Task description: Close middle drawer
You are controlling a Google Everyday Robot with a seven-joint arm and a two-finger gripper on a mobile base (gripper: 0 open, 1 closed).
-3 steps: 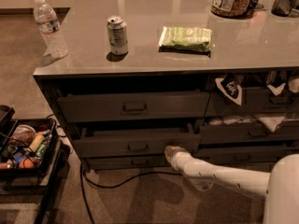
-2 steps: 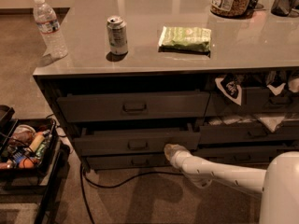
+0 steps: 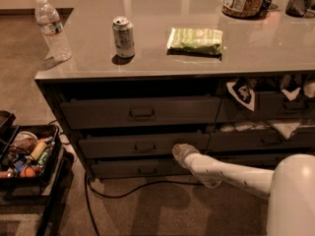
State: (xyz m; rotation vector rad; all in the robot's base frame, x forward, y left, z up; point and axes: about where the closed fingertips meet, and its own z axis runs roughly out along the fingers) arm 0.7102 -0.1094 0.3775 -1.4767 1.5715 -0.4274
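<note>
Gripper (image 3: 182, 151): at the right end of the middle drawer (image 3: 123, 146) front, below the worktop's (image 3: 147, 63) front edge; open or closed, cannot tell.
Drawer: second tier down, toward the front-left corner; looks slightly ajar.
Handle (image 3: 144, 146): just left of the gripper.
Push: straight in, square to the front, steady.
Risk: off-centre contact may skew the drawer; shifting toward the handle is advisable.

My gripper lifts onto the drawer front

My gripper (image 3: 181, 150) has risen slightly and now sits against the front of the middle drawer (image 3: 113, 145), right of its handle (image 3: 143, 147); a second ago it was lower, by the front's bottom edge. More of my arm (image 3: 293, 195) fills the lower right corner.
</note>
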